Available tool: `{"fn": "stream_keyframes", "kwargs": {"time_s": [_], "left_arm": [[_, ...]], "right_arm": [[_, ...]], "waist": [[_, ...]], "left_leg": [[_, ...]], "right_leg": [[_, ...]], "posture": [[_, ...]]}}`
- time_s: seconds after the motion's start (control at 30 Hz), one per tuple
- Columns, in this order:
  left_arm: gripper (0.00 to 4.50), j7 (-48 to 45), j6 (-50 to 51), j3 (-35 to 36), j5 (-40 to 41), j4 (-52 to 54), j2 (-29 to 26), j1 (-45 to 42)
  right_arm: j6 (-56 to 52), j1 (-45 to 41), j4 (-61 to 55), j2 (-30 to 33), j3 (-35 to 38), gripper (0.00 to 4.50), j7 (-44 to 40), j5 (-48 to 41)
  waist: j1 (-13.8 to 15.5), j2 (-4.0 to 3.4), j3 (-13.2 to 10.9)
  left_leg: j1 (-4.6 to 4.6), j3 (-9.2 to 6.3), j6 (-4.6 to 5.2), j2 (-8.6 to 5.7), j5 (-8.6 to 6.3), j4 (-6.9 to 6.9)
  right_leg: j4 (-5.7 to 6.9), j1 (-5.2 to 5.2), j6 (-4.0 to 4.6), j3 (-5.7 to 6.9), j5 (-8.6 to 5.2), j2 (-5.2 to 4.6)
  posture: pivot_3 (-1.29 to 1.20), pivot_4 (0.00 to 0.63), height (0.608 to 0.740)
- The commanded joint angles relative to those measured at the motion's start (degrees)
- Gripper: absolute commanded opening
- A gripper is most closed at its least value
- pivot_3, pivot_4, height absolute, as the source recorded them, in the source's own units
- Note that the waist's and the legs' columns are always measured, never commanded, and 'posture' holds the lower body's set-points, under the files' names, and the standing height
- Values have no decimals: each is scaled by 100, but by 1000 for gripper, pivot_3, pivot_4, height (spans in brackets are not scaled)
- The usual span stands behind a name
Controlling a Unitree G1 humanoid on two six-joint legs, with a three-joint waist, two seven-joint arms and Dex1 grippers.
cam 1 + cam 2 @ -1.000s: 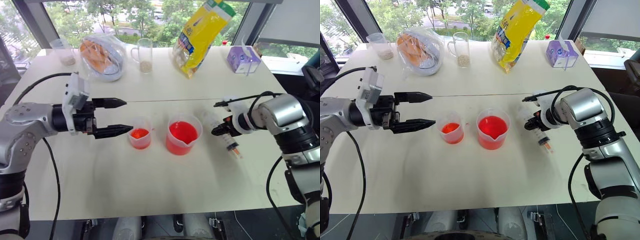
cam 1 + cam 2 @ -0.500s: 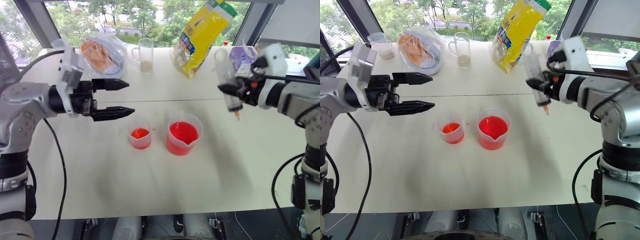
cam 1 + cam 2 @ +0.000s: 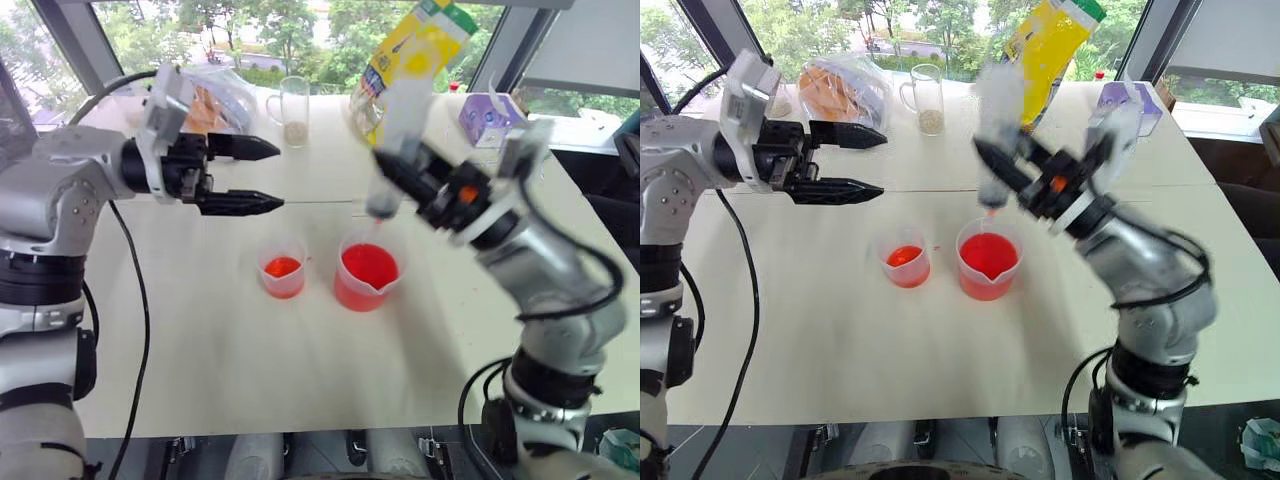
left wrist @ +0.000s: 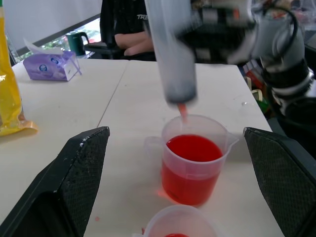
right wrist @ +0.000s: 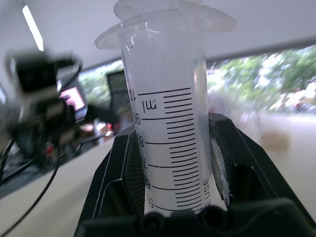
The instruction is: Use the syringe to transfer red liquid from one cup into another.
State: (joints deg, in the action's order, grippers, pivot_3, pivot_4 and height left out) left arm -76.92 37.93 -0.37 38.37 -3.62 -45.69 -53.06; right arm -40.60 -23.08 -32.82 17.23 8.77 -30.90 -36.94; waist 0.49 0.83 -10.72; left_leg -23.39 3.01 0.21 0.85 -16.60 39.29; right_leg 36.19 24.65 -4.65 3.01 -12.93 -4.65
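Observation:
My right gripper (image 3: pixel 392 172) is shut on the barrel of the large clear syringe (image 3: pixel 397 130). The syringe stands nearly upright, and its orange-red tip (image 4: pixel 182 109) hangs just above the wide spouted beaker (image 3: pixel 366 278). That beaker is about half full of red liquid (image 3: pixel 987 254). Just left of it stands the smaller plain cup (image 3: pixel 282 272), with a little red liquid at its bottom. My left gripper (image 3: pixel 272 178) is open and empty, held level in the air above and to the left of the small cup. The barrel's printed marks (image 5: pixel 173 148) show between the right fingers.
At the back of the white table (image 3: pixel 250 360) are a glass mug with a handle (image 3: pixel 289 108), a clear bag of orange contents (image 3: pixel 215 95), a tall yellow bag (image 3: pixel 415 50) and a purple tissue box (image 3: pixel 490 115). A person (image 4: pixel 126 29) sits beyond the table's far end.
My right gripper has lifted the syringe off the table's right side and swung it left to above the spouted beaker, turning it upright. My left gripper rose slightly and stays open.

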Motion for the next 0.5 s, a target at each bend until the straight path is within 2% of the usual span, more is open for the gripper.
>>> {"fn": "stream_keyframes", "kwargs": {"time_s": [0.03,0.2,0.5], "left_arm": [[4500,45,5,32,-15,3,161,-326],[4500,160,92,-63,-43,-73,545,-563],[4500,325,181,-318,-179,-170,1232,-745]], "right_arm": [[996,349,106,139,-398,1429,-464,498],[1768,757,538,186,-702,1429,-668,916],[2256,1024,814,206,-917,1429,-617,1256]], "waist": [[9,1,0],[-13,1,0],[-24,1,0]], "left_leg": [[0,0,0,0,0,1],[3,-3,-1,0,1,1],[5,-4,-3,1,2,2]], "right_leg": [[0,0,0,0,0,0],[3,-2,0,1,0,2],[5,-2,0,0,0,2]], "posture": [[0,150,740],[0,150,740],[0,150,740]]}}
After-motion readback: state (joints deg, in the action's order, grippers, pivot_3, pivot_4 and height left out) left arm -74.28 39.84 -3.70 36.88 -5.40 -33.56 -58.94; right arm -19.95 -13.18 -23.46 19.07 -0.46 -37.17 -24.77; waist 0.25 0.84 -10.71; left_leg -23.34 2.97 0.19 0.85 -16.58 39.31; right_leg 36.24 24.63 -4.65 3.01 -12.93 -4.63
